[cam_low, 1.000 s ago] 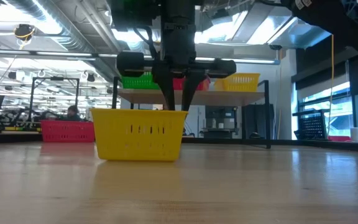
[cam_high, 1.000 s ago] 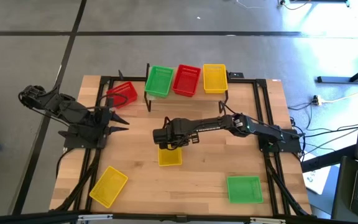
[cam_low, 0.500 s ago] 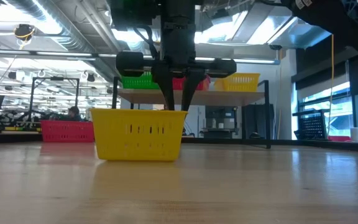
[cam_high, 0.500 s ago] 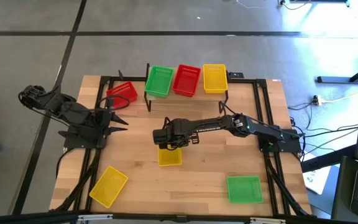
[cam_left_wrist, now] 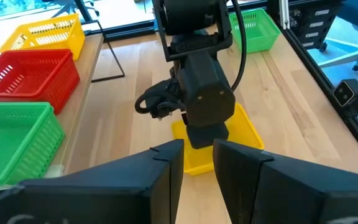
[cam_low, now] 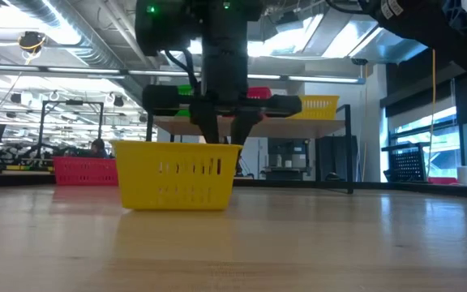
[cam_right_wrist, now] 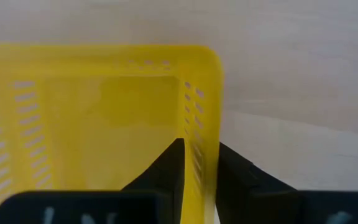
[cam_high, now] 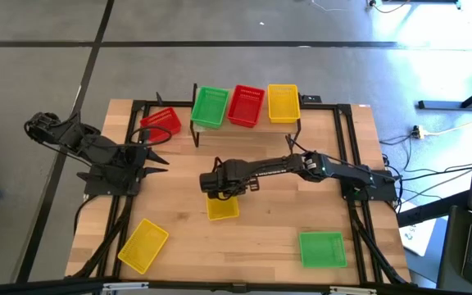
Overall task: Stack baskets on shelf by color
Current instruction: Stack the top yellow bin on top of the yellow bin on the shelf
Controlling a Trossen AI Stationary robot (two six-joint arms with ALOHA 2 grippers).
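Observation:
A yellow basket point(cam_high: 224, 209) rests on its base mid-table. My right gripper point(cam_high: 224, 187) points straight down over its far part. It is open, with one finger inside and one outside the basket's right-hand wall point(cam_right_wrist: 199, 124), near a corner. On the shelf point(cam_low: 314, 123) at the far edge stand a green basket point(cam_high: 210, 106), a red basket point(cam_high: 246, 105) and a yellow basket point(cam_high: 283, 102). My left gripper point(cam_high: 161, 158) waits open and raised at the table's left, pointing toward the middle. My right gripper comes from above, its fingers point(cam_right_wrist: 169, 168) astride the yellow basket's right-hand wall, whose rim point(cam_right_wrist: 201, 106) nearly fills the gap. I cannot tell whether the pads touch it. The basket stands flat on the table.
A red basket point(cam_high: 161, 124) lies on the table left of the shelf. Another yellow basket point(cam_high: 143, 244) sits near the front left and a green basket point(cam_high: 322, 249) near the front right. Black frame rails run along the table's edges.
My right gripper has come down, and its fingers reach lower around the yellow basket's wall with the same gap. The basket has shifted slightly on the table.

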